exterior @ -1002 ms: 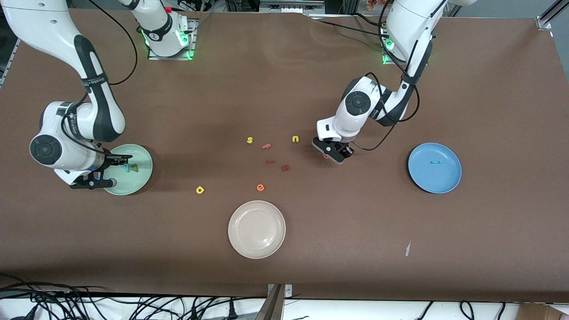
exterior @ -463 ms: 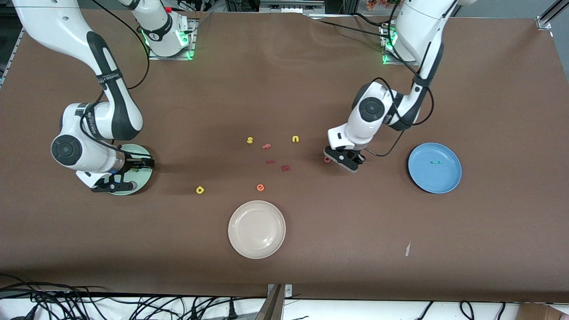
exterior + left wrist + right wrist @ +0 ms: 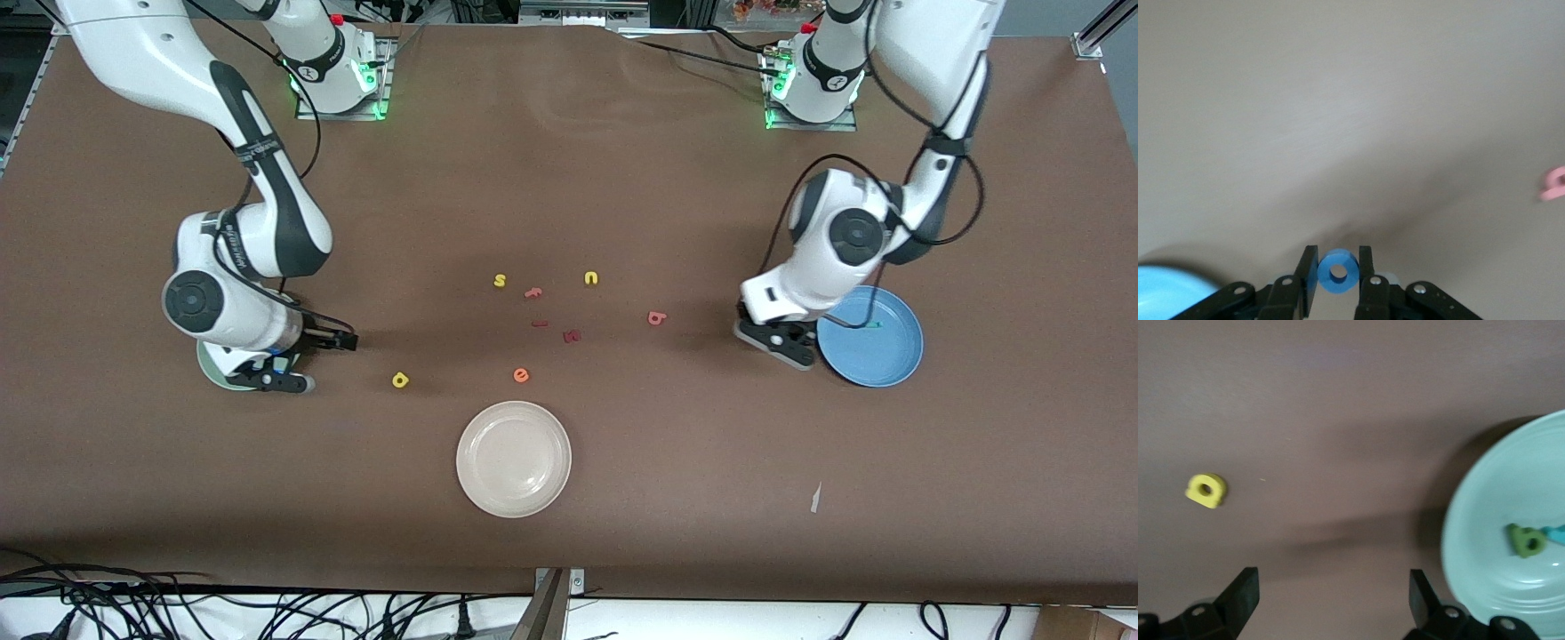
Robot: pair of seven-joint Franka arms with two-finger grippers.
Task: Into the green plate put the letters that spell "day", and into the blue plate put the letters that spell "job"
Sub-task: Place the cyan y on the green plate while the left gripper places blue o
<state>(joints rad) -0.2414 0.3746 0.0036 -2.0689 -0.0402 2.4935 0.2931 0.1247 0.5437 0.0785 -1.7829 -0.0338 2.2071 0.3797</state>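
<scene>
My left gripper (image 3: 1338,271) is shut on the blue ring "o" (image 3: 1338,273) and hangs over the table at the rim of the blue plate (image 3: 880,356), where the teal "j" (image 3: 873,325) lies. The pink "b" (image 3: 656,317) rests on the table toward the middle. My right gripper (image 3: 1331,593) stands open with nothing in it, over the table beside the green plate (image 3: 1478,520), which the arm mostly hides in the front view. In that plate lie the dark green letter (image 3: 1525,541) and the teal "y" (image 3: 1557,533). The yellow looped letter (image 3: 400,380) lies nearby on the table.
A cream-white plate (image 3: 514,458) sits nearer to the front camera. Mid-table lie a yellow "s" (image 3: 500,281), a yellow "u" (image 3: 591,278), an orange "e" (image 3: 521,375) and dark red pieces (image 3: 572,336). A paper scrap (image 3: 815,498) lies near the front edge.
My left gripper carried the blue "o" from beside the pink "b" to the blue plate's rim. My right gripper opened and moved off the green plate toward the yellow letter.
</scene>
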